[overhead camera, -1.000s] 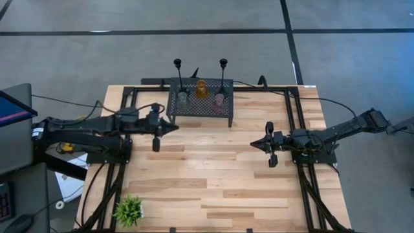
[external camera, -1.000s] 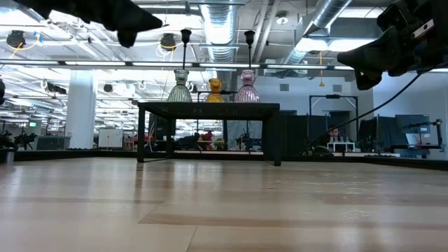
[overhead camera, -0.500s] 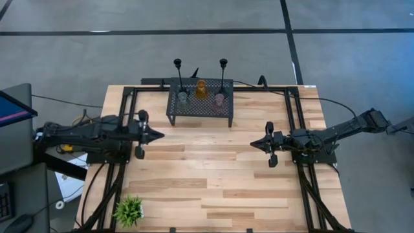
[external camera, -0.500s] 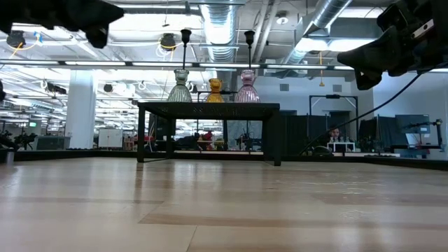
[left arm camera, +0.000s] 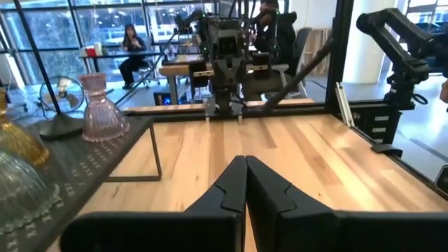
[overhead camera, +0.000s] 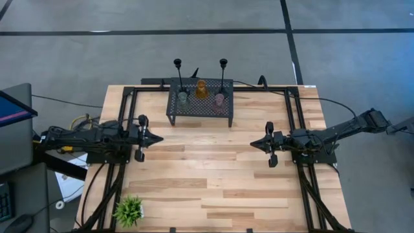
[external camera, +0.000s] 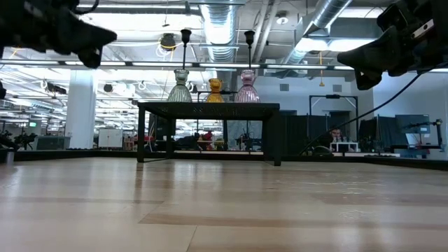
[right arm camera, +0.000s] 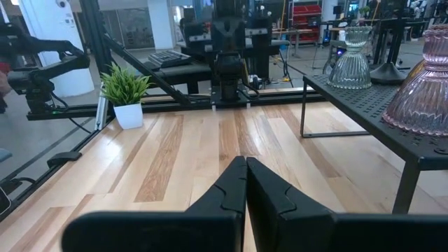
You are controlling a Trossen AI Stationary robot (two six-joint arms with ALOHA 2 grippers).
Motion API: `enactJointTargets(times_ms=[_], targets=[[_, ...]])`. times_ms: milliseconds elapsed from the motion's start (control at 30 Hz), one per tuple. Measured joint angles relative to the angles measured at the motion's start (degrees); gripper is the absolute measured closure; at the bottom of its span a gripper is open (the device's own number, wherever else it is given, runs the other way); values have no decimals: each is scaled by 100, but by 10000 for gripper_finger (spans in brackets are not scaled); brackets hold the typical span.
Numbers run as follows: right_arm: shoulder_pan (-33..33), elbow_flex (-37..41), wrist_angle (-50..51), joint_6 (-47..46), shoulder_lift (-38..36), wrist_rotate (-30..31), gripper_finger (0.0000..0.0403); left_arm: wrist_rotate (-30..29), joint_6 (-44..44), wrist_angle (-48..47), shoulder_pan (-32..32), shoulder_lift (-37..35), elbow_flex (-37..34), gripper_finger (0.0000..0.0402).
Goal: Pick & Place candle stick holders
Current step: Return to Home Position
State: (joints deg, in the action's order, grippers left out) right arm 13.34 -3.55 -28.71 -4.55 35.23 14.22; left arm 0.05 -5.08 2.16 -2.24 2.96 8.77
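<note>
Hovering shut and empty, the left claw moves while the right claw idles — the candle stick holders already fill the stand beside them.

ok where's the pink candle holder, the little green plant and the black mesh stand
pink candle holder (external camera: 247, 91): low view, on its ribbed glass body
little green plant (overhead camera: 129, 210): high view, on the middle of its leaves
black mesh stand (overhead camera: 201, 107): high view, on a bare patch of its mesh top
</note>
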Motion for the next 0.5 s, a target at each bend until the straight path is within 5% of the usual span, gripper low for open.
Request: enactJointTargets(times_ms=[233,500], targets=[[0,0,0,-1,0,0,403,0,0,614,0,8,-679,398],[0,0,0,-1,1,0,403,0,63,690,0,1,-694,397]])
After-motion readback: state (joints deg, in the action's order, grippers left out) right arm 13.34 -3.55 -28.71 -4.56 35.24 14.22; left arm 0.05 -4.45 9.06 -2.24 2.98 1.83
